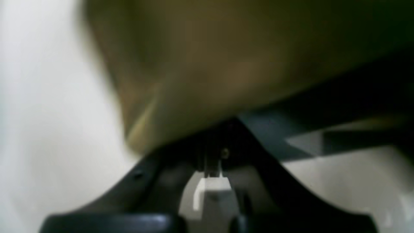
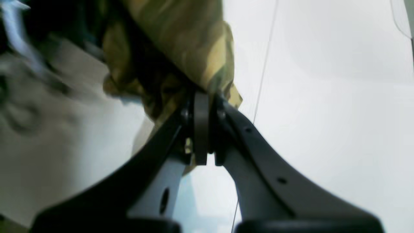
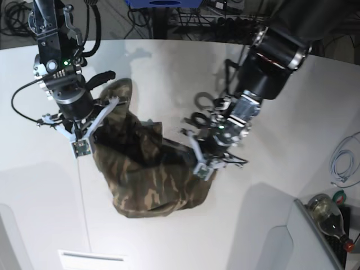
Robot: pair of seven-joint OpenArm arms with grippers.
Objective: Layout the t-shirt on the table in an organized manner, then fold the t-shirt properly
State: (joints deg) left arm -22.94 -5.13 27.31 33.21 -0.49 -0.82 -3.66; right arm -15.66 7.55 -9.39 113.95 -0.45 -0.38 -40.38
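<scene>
In the base view the t-shirt is seen bunched between the two arms, over the middle of the white table. Its bulk sags in a rounded mass toward 6 o'clock, and a narrower fold of cloth rises toward 11 o'clock, where the right gripper is found. The left gripper is set against the shirt's edge at about 3 o'clock of the cloth.

In the right wrist view the right gripper is seen with its jaws drawn together, and camouflage cloth is pinched between them. The fabric spills up and away from the fingertips toward 11 and 12 o'clock, with a small corner poking out at 2 o'clock of the tips. The thin dark seam line of the table is seen running just beside the gripper at 1 o'clock.

In the left wrist view the picture is badly blurred. The left gripper is seen with its jaws brought close together, and olive-brown cloth fills the frame directly above the fingertips, from 10 to 2 o'clock. The cloth meets the tips of the fingers, but the shirt is only beside them, not clamped, though the exact contact is lost in the blur. White table is seen at 9 o'clock.

At the table's 4 o'clock corner in the base view a bottle and a coiled cable are seen.
</scene>
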